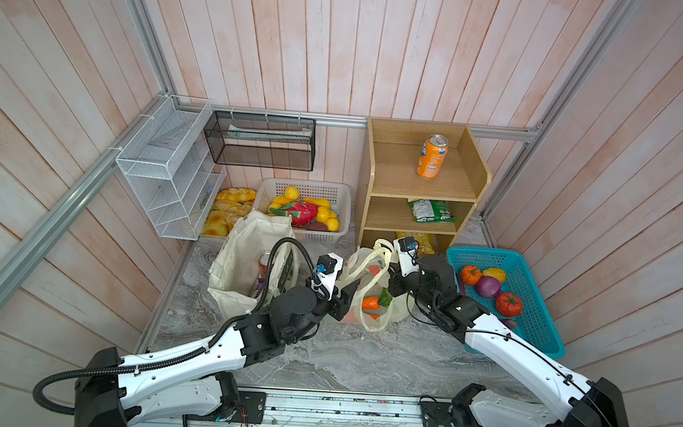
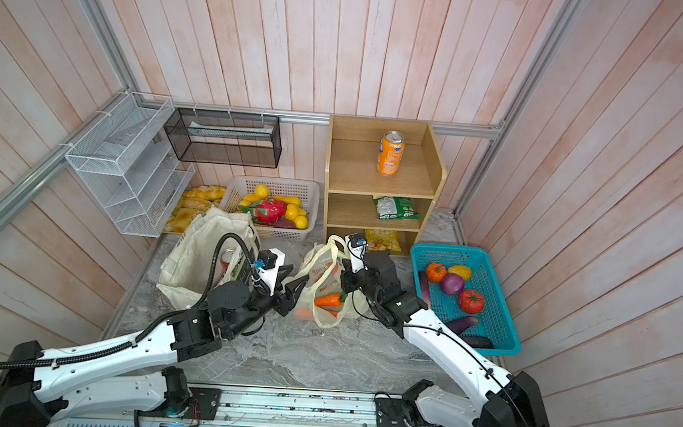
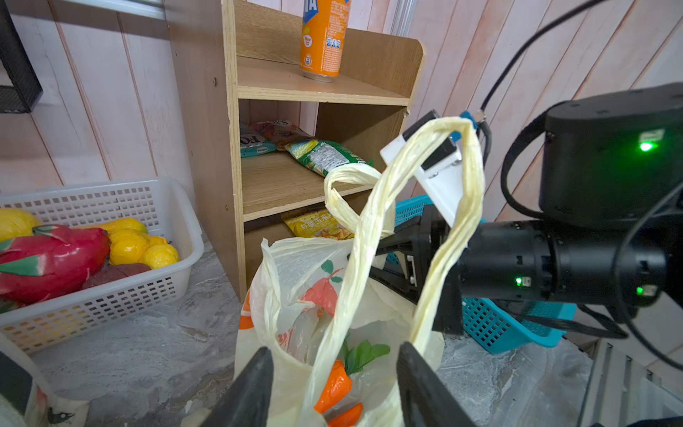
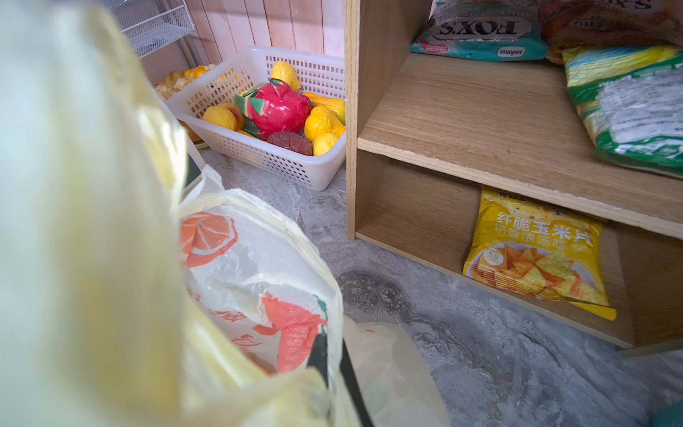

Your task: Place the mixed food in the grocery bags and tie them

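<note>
Although orange toy carrots [image 1: 371,302] lay in the central pale-yellow plastic bag [image 2: 324,280] and a red soda can [image 1: 264,260] in the left cream canvas tote [image 1: 236,252], tying remained; left gripper [image 3: 334,364] open short of a handle [image 3: 354,258], right gripper [image 4: 334,362] closed

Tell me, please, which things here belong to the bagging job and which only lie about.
Job: canvas tote, red soda can inside it, plastic bag, toy carrots inside it.
Lying about: orange soda can, green snack packet, white basket, blue basket.
</note>
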Tool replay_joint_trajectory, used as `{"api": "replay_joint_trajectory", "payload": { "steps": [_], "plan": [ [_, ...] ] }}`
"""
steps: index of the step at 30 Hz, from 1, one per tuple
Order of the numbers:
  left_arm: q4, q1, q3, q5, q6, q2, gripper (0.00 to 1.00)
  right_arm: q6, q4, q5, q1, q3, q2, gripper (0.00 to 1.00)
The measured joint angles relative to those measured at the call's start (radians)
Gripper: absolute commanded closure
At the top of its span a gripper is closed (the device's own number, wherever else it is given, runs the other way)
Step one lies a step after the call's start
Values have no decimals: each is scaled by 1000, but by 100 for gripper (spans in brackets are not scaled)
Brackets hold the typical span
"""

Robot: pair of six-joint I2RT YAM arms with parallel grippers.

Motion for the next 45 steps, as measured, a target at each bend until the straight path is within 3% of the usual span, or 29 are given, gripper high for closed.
{"api": "replay_joint_trajectory", "payload": {
  "steps": [8, 19, 20, 21, 22, 38, 45],
  "plan": [
    [-11, -47, -25, -65, 37, -20, 31, 1, 0, 6, 0, 0, 5, 100],
    [-14, -51, -26, -39, 97, 29, 18, 1, 0, 7, 0, 0, 7, 100],
    [-14, -51, -26, -34, 99, 37, 16, 1, 0, 7, 0, 0, 7, 100],
    [-14, -51, -26, -29, 105, 43, 1, 1, 0, 7, 0, 0, 7, 100],
    [-15, -51, -26, -23, 116, 49, 0, 2, 0, 7, 0, 0, 7, 100],
    [16, -30, -22, -22, 154, 124, 2, 4, -3, 10, 0, 0, 7, 100],
    [47, 31, -22, -16, 151, 124, 17, 4, -13, 10, 0, 0, 6, 100]
  ]
}}
